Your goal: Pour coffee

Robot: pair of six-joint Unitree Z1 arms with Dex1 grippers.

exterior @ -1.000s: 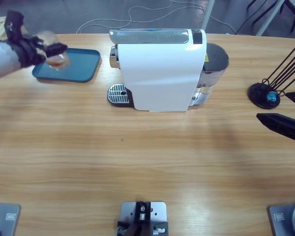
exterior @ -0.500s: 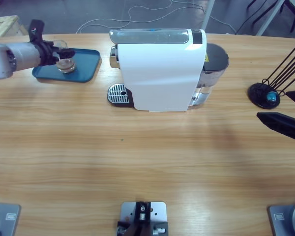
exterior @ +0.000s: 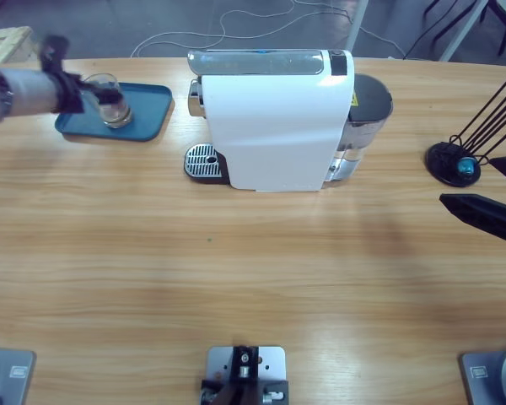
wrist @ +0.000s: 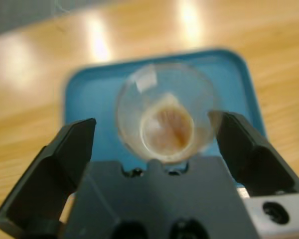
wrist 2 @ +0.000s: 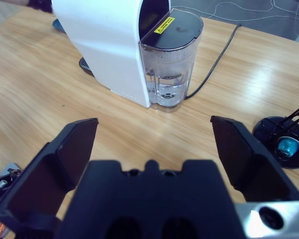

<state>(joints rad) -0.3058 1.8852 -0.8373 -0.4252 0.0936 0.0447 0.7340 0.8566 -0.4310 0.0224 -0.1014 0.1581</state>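
Coffee [wrist: 167,130] pools inside a glass [wrist: 164,112] between the open left end effector [wrist: 154,134] jaws.

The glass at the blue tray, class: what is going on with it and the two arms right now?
The left gripper sits around a clear glass on the blue tray, jaws spread and apart from its sides. A thin layer of reddish-brown coffee lies in its bottom. The right gripper hangs open at the table's right side, facing the white coffee machine.
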